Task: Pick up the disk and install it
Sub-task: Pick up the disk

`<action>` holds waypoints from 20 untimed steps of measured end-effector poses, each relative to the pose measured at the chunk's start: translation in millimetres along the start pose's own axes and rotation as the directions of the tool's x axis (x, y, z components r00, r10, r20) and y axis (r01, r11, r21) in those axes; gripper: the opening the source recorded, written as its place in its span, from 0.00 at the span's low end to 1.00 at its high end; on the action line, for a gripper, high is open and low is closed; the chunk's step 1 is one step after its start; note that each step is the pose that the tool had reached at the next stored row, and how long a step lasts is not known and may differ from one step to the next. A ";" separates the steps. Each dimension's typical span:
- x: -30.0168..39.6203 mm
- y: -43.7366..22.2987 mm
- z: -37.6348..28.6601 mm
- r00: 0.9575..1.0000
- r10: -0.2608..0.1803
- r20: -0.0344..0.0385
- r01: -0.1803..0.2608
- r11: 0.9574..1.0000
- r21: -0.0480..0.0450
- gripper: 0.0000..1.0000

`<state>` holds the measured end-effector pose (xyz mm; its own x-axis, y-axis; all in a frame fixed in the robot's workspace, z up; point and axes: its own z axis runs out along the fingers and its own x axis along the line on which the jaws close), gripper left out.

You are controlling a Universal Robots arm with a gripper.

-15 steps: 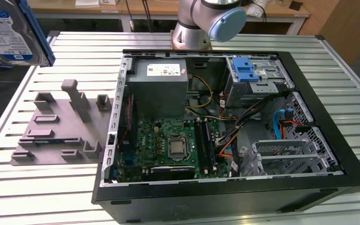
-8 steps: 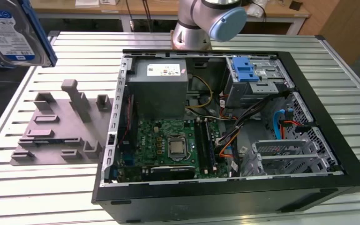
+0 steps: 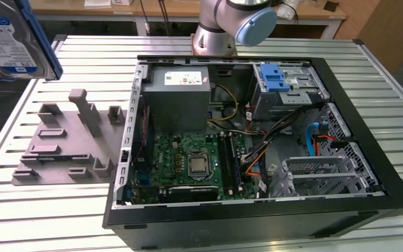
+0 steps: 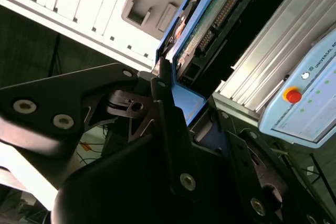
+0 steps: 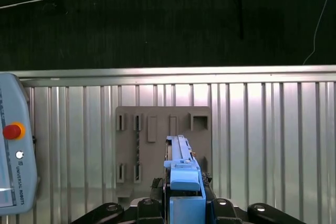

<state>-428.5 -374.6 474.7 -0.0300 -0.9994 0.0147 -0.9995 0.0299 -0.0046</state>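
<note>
While the pincer (image 4: 176, 85) is clamped on the disk (image 3: 9, 39), the drive hangs in the air, well above the worktop (image 3: 61, 220) near its far corner on the exterior view's left. It is apart from the open computer case (image 3: 257, 210). In the first wrist view it sits over the grey fixture (image 5: 152, 116).

The grip is on the blue carrier rail (image 4: 186, 100) at one short end, with black fingers (image 4: 163, 93) on either side.

Risks, judged:
- The hold is narrow, on plastic at one end only, so the long drive could pivot or slip if swung fast.
- The rail could flex or pop off the drive body.
- The drive cage (image 3: 293, 94) is on the near side of the case, with cables (image 3: 285, 126) just beside it. A tilted approach could snag the wires or jam on the cage edge.
- The disk's current pose does not look matched to the cage opening.

Orientation:
- The long axis runs from the pincer down toward the worktop, roughly upright and slightly tilted in the exterior view.
- The label face is turned to the exterior camera, and the green board side to the second wrist view.
- It is seen edge-on in the first wrist view.
- The free short end points at the fixture.
</note>
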 end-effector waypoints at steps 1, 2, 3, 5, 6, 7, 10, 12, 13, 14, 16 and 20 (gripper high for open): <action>0.2 -0.9 0.0 1.000 0.000 0.000 0.000 1.000 0.000 0.36; 0.4 -1.9 0.0 1.000 0.000 0.000 0.000 1.000 0.000 0.36; 0.5 -3.0 0.0 1.000 0.000 0.000 0.000 1.000 0.000 0.36; 0.9 -5.1 0.0 1.000 0.000 0.000 0.000 1.000 0.000 0.36; 1.0 -6.3 0.0 1.000 0.000 0.000 0.000 1.000 0.000 0.36; 1.1 -7.6 0.1 1.000 0.000 0.000 0.000 1.000 0.000 0.36; 1.1 -12.1 0.1 1.000 0.000 0.000 0.000 1.000 0.000 0.36; 1.0 -15.0 0.1 1.000 0.000 0.000 0.000 1.000 0.000 0.36; 0.9 -16.5 0.1 1.000 0.000 0.000 0.000 1.000 0.000 0.36; 0.9 -18.2 0.1 1.000 0.000 0.000 0.000 1.000 0.000 0.36; 0.8 -21.6 0.1 1.000 0.000 0.000 0.000 1.000 0.000 0.36; 0.6 -28.3 0.1 1.000 0.000 0.000 0.000 1.000 0.000 0.36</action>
<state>-400.2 -376.1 474.7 -0.0301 -0.9994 0.0147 -0.9995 0.0300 -0.0046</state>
